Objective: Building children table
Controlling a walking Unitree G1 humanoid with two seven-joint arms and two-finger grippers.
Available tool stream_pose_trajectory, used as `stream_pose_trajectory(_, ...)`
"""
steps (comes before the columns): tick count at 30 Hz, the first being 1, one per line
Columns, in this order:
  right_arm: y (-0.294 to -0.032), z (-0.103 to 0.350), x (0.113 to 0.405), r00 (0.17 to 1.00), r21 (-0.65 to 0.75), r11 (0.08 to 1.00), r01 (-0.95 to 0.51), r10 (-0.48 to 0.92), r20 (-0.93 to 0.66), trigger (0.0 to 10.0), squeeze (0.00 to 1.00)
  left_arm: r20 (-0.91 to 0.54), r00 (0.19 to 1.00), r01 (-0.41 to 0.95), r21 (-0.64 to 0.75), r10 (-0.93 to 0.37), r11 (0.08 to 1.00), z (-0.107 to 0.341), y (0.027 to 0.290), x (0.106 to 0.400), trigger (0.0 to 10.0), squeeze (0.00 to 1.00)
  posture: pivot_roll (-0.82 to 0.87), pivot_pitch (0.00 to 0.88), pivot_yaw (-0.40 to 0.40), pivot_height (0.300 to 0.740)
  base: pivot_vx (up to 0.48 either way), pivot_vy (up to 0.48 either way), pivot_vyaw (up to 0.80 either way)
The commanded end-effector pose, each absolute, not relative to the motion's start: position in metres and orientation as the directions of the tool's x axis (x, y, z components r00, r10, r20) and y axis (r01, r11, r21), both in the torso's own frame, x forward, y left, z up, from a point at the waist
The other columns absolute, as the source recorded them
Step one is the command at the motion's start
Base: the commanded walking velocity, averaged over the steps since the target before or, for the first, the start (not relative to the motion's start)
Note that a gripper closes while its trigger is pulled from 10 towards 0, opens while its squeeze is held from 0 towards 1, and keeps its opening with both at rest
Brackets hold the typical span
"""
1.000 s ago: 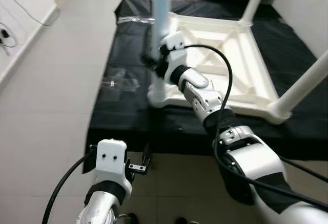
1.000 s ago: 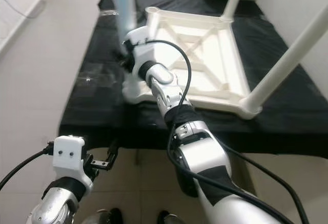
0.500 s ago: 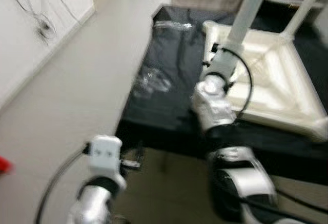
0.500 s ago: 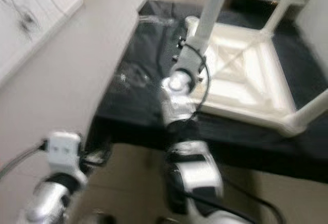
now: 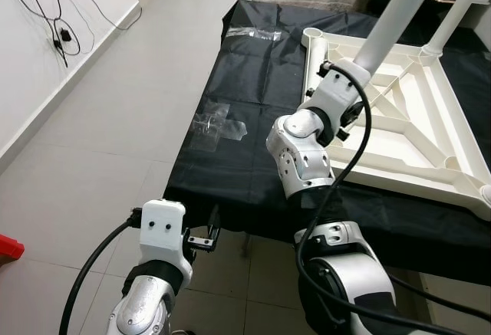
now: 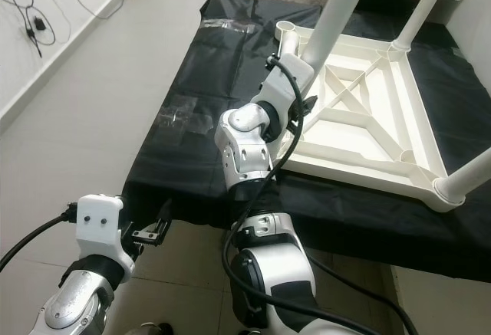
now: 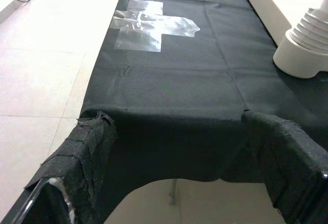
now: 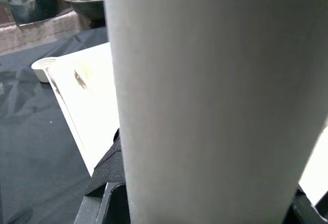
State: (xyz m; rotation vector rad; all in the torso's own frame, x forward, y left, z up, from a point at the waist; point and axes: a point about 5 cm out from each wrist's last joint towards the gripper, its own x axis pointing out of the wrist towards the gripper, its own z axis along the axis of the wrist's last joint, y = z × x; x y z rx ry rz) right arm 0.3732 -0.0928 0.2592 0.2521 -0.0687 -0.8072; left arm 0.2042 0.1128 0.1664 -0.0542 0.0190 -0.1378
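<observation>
A white children's table top (image 5: 399, 132) lies upside down on a black-covered bench (image 5: 253, 82). My right gripper (image 5: 343, 90) is shut on a white table leg (image 5: 391, 17) low on the shaft, over the frame's near left part. In the right wrist view that leg (image 8: 215, 96) stands close between the dark fingers (image 8: 102, 206). Its lower end is hidden behind my arm. A second leg (image 5: 454, 9) stands at the far corner, a third (image 6: 469, 175) at the near right. The far left socket (image 5: 313, 36) is open-topped. My left gripper (image 5: 203, 239) hangs open in front of the bench's front edge.
In the left wrist view a ribbed white piece rises from a round white socket (image 7: 302, 55) on the cloth. A shiny tape patch (image 5: 219, 124) is stuck on the cloth. Cables (image 5: 57, 32) hang on the left wall, a red object (image 5: 9, 247) lies on the tiled floor.
The whole picture has shifted and cleared after a blur, so the camera moved. My right gripper still holds the leg. The left arm hangs as before.
</observation>
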Motion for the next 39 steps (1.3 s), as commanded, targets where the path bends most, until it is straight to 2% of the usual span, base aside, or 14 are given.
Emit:
stream_pose_trajectory(1, -0.077, 0.214, 0.369, 0.755, 0.122, 0.745, 0.656, -0.645, -0.116, 10.0, 0.00, -0.041, 0.989, 0.139, -0.046, -0.141, 0.989, 0.160, 0.113, 0.203, 10.0, 0.00, 0.11, 0.194, -0.073, 0.740, 0.000, 0.000, 0.00)
stream_pose_trajectory(2, -0.077, 0.214, 0.369, 0.755, 0.122, 0.745, 0.656, -0.645, -0.116, 10.0, 0.00, -0.041, 0.989, 0.139, -0.046, -0.141, 0.989, 0.160, 0.113, 0.203, 10.0, 0.00, 0.11, 0.194, -0.073, 0.740, 0.000, 0.000, 0.00)
stream_pose_trajectory(4, -0.072, 0.217, 0.371, 0.826, 0.125, 0.817, 0.563, -0.562, -0.047, 10.0, 0.00, -0.041, 0.989, 0.140, -0.046, -0.142, 0.989, 0.160, 0.113, 0.204, 10.0, 0.00, 0.11, 0.195, -0.075, 0.740, 0.000, 0.000, 0.00)
stream_pose_trajectory(7, -0.060, 0.212, 0.374, 0.947, 0.171, 0.932, 0.318, -0.322, -0.010, 10.0, 0.00, -0.036, 0.989, 0.142, -0.042, -0.143, 0.989, 0.161, 0.113, 0.204, 10.0, 0.00, 0.11, 0.196, -0.075, 0.740, 0.000, 0.000, 0.00)
stream_pose_trajectory(8, -0.060, 0.212, 0.374, 0.947, 0.171, 0.932, 0.318, -0.322, -0.010, 10.0, 0.00, -0.036, 0.989, 0.142, -0.042, -0.143, 0.989, 0.161, 0.113, 0.204, 10.0, 0.00, 0.11, 0.196, -0.075, 0.740, 0.000, 0.000, 0.00)
stream_pose_trajectory(9, -0.051, 0.200, 0.376, 0.991, 0.208, 0.969, 0.133, -0.124, -0.056, 10.0, 0.00, -0.033, 0.990, 0.139, -0.042, -0.140, 0.989, 0.162, 0.114, 0.205, 10.0, 0.00, 0.11, 0.200, -0.078, 0.740, 0.000, 0.000, 0.00)
stream_pose_trajectory(13, -0.050, 0.191, 0.378, 0.995, 0.229, 0.971, 0.060, -0.038, -0.097, 10.0, 0.00, -0.031, 0.990, 0.136, -0.041, -0.138, 0.990, 0.162, 0.114, 0.205, 10.0, 0.00, 0.11, 0.200, -0.077, 0.740, 0.000, 0.000, 0.00)
stream_pose_trajectory(15, -0.053, 0.185, 0.380, 0.990, 0.295, 0.955, 0.016, 0.026, -0.139, 10.0, 0.00, -0.031, 0.990, 0.134, -0.040, -0.136, 0.990, 0.162, 0.115, 0.205, 10.0, 0.00, 0.11, 0.205, -0.079, 0.740, 0.000, 0.000, 0.00)
stream_pose_trajectory(19, -0.059, 0.181, 0.383, 0.987, 0.299, 0.954, 0.004, 0.044, -0.155, 10.0, 0.00, -0.031, 0.991, 0.132, -0.039, -0.134, 0.990, 0.162, 0.115, 0.204, 10.0, 0.00, 0.11, 0.206, -0.079, 0.740, 0.000, 0.000, 0.00)
stream_pose_trajectory(23, -0.067, 0.183, 0.387, 0.989, 0.243, 0.970, 0.032, 0.004, -0.149, 10.0, 0.00, -0.030, 0.991, 0.128, -0.039, -0.130, 0.991, 0.163, 0.115, 0.205, 10.0, 0.00, 0.11, 0.210, -0.079, 0.740, 0.000, 0.000, 0.00)
stream_pose_trajectory(24, -0.060, 0.191, 0.387, 0.994, 0.214, 0.976, -0.041, 0.061, -0.086, 10.0, 0.00, -0.029, 0.991, 0.127, -0.037, -0.128, 0.991, 0.163, 0.116, 0.205, 10.0, 0.00, 0.11, 0.212, -0.082, 0.740, 0.000, 0.000, 0.00)
stream_pose_trajectory(27, -0.056, 0.194, 0.386, 0.994, 0.203, 0.976, -0.073, 0.088, -0.063, 10.0, 0.00, -0.029, 0.991, 0.126, -0.037, -0.127, 0.991, 0.163, 0.116, 0.205, 10.0, 0.00, 0.11, 0.211, -0.079, 0.740, 0.000, 0.000, 0.00)
stream_pose_trajectory(31, -0.041, 0.197, 0.383, 0.978, 0.148, 0.968, -0.201, 0.207, -0.026, 10.0, 0.00, -0.026, 0.992, 0.123, -0.035, -0.124, 0.992, 0.163, 0.117, 0.206, 10.0, 0.00, 0.11, 0.211, -0.084, 0.740, 0.000, 0.000, 0.00)
stream_pose_trajectory(39, -0.033, 0.182, 0.382, 0.947, 0.035, 0.954, -0.298, 0.300, -0.116, 10.0, 0.00, -0.022, 0.993, 0.118, -0.035, -0.118, 0.992, 0.164, 0.118, 0.206, 10.0, 0.00, 0.10, 0.212, -0.088, 0.740, 0.000, 0.000, 0.00)
